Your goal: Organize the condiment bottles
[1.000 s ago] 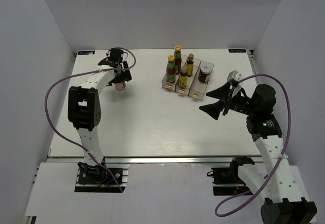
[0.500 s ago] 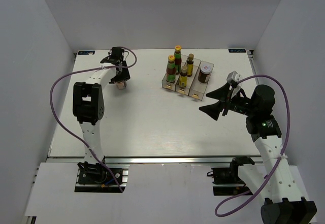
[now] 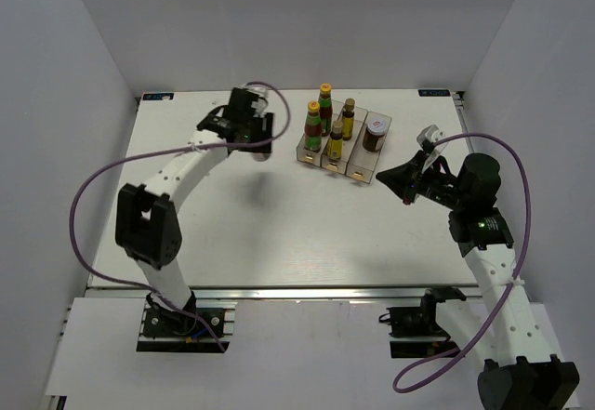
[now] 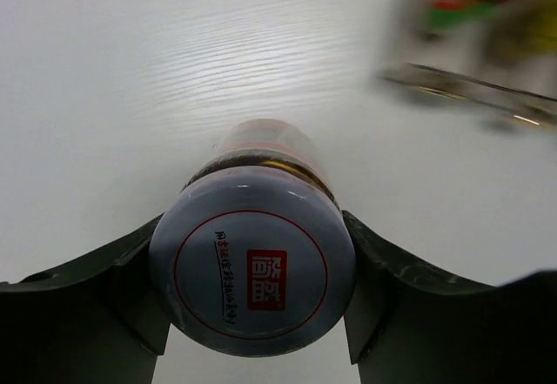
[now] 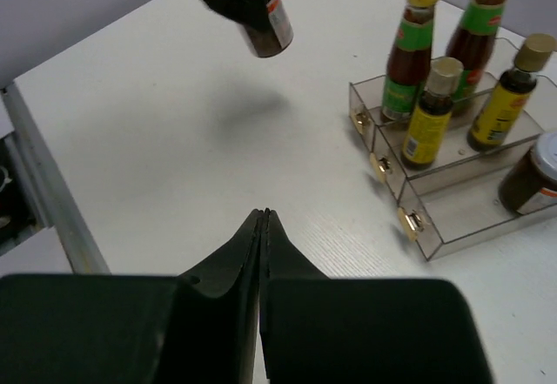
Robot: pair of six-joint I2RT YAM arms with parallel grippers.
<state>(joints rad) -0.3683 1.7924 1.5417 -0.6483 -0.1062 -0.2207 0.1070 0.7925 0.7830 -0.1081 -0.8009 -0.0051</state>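
Condiment bottles [image 3: 335, 142]: five stand in the clear tray [image 5: 461, 223] | sixth, a brown white-lidded jar [image 5: 271, 27], hangs tilted above the table [image 3: 232, 224], left of the tray | left gripper [image 4: 252, 262] clamps its lid end, likely bound for the free spot before the matching jar [image 5: 533, 179] | right gripper [image 5: 264, 218] pinched together, empty, clear of that route

Left arm [image 3: 191, 161], right arm [image 3: 502, 280]: white shells, blk joints, purple cables [image 3: 84, 196]; left pincer [image 4: 252, 275], right pincer [image 5: 264, 218] matte blk.
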